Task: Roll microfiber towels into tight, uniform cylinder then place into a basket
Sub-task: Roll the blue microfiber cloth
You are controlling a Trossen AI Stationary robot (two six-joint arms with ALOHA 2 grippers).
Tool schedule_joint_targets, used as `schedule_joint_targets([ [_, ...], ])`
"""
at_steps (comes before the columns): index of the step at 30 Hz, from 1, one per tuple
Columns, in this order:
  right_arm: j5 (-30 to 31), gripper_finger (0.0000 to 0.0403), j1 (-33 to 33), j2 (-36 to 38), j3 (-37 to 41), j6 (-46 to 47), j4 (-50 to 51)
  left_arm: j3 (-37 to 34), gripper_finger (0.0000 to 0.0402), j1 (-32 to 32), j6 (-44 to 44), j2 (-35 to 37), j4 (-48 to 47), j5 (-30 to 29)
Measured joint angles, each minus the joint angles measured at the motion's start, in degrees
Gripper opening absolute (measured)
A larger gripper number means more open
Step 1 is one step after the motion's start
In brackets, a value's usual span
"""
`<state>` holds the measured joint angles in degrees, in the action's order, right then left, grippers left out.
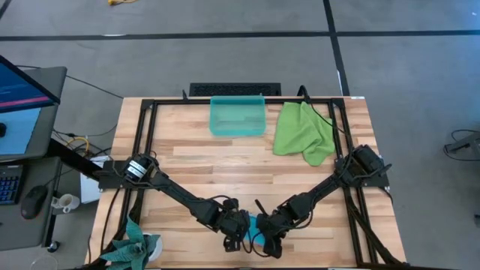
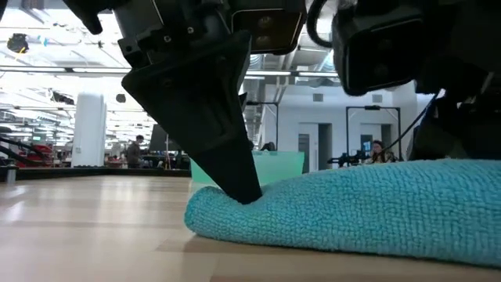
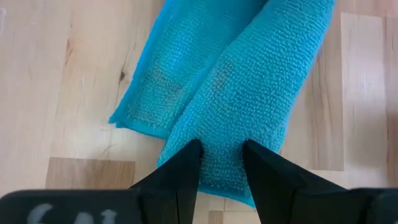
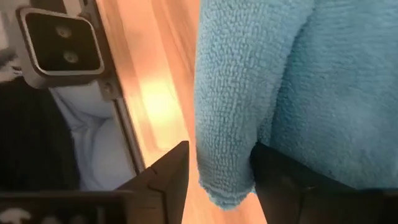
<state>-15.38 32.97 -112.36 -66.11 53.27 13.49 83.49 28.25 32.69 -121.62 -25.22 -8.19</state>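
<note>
The sky-blue towel (image 1: pixel 257 223) lies partly rolled on the table near the front edge, with a flat tail (image 3: pixel 155 93) beside the roll (image 3: pixel 261 68). My left gripper (image 3: pixel 221 152) is shut on one end of the roll and my right gripper (image 4: pixel 217 155) is part open around the other end. The lime green towel (image 1: pixel 304 131) lies crumpled at the far right. The see-through teal basket (image 1: pixel 238 116) stands beside it at the far edge and holds nothing. My left gripper pinches the roll's end (image 3: pixel 222 171) between its two fingers, which lie across the roll. A finger (image 2: pixel 235 168) points down from above and dents the cloth (image 2: pixel 227 205). The towel lies on the table. My right gripper has the towel's other end (image 4: pixel 227 158) between its two fingers, several layers thick, with the hemmed edge (image 4: pixel 227 196) showing past them. The towel rests on the table.
A darker teal cloth (image 1: pixel 135 247) lies at the table's front left corner. A black frame (image 1: pixel 142 142) runs around the tabletop. Bare wood (image 1: pixel 225 165) lies between the grippers and the basket. A desk with a monitor (image 1: pixel 19 90) stands left of the table.
</note>
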Motion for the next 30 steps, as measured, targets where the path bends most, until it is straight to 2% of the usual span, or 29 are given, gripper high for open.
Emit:
schedule_joint_targets([
  [5,3.99,0.0193,0.38,3.05,0.11,-2.33,5.33,-0.03,0.0121,0.0,0.22,-0.06,0.34,-0.07],
  [11,13.54,0.0192,2.94,9.21,0.11,-2.66,14.61,-0.05,0.0121,-0.07,2.43,-0.11,0.53,-0.16],
  [13,19.34,0.0192,4.82,11.66,0.07,-2.51,16.66,-0.08,0.0121,-0.11,4.64,-0.11,0.77,-0.24],
  [17,34.71,0.0194,10.33,14.91,0.0,-4.34,17.6,-0.14,0.0121,-0.11,8.31,-0.15,1.75,-0.82],
  [20,46.46,0.0192,14.38,14.4,-0.02,-7.17,15.7,-0.14,0.0121,-0.11,10.19,-0.2,2.09,-1.1],
  [22,51.22,0.0192,16.15,12.9,-0.02,-9.53,13.34,-0.14,0.0121,-0.11,11.39,-0.2,2.22,-1.14],
  [26,52.39,0.0192,16.51,9.11,-0.04,-14.61,7.35,-0.14,0.0121,-0.05,13.96,-0.27,2.48,-3.2],
  [30,50.51,0.0183,15.49,6.85,-0.07,-15.67,6.04,-0.14,0.0121,-0.14,15.43,-0.33,2.49,-6.13],
])
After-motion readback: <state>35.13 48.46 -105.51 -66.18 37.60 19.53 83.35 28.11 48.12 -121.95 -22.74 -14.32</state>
